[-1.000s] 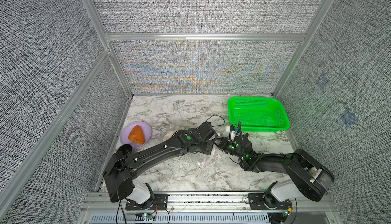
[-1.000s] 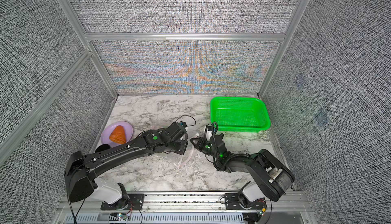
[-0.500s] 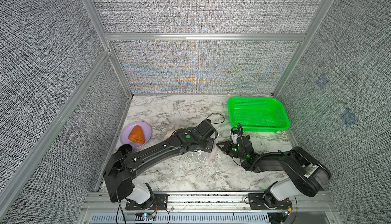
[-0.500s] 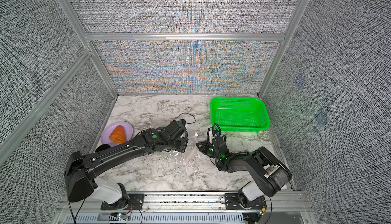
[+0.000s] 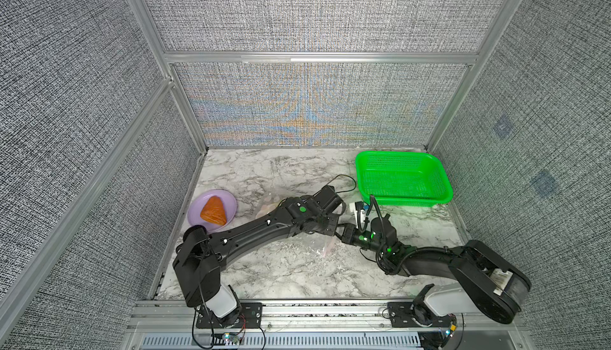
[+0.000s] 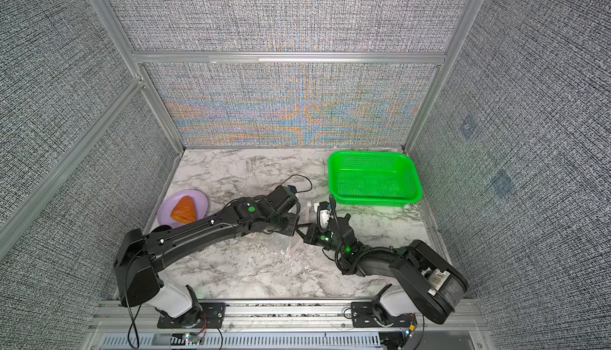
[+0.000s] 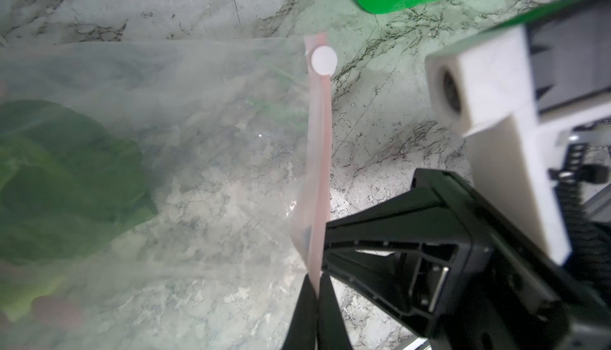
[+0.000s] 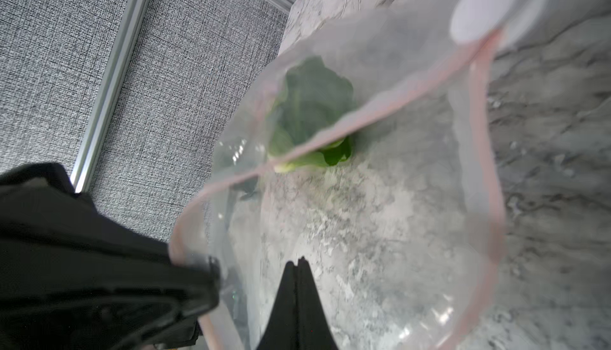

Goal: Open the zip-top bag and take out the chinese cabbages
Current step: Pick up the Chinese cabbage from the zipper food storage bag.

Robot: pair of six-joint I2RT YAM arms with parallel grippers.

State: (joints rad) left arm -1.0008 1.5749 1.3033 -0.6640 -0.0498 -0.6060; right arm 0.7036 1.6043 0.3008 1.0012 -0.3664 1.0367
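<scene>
Clear, glossy, crinkled plastic film on the zip-top bag (image 7: 198, 107); smooth marble-patterned tabletop (image 5: 297, 272); shiny green plastic mesh basket (image 5: 413, 201); matt woven grey wall panels (image 5: 314, 11), metal frame (image 5: 317, 58).

right gripper (image 5: 339, 232) edged toward left gripper (image 7: 316, 290), zip-top bag (image 5: 314, 246) perhaps tugged

The cabbage (image 7: 59, 179) is a green blur behind cloudy plastic in the left wrist view, cut off by the picture's edge. In both top views the left arm (image 5: 264, 232) covers most of the bag (image 5: 314, 247), whose print is too small to tell.
</scene>
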